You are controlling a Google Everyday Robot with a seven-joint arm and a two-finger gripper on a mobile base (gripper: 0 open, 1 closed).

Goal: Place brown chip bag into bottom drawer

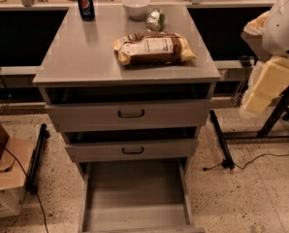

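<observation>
Plainly the bag (154, 48) lies flat on the bench (86, 57), label up, towards the front right. It sits just in front of a small packet (155, 19) and apart from the bowl (136, 6) and can (85, 4) at the back. The tool (268, 86) hangs off to the right of the bench, well apart from the bag; it is spread wide. The drawer (135, 191), lowest of three, stands pulled out below. I judge the bag light, soft and crinkly, puffed with air, with a slippery film and fragile contents. A hold on a tan crimped end, or a gentle pinch across the middle, looks safest; a hard squeeze could crush the chips.
</observation>
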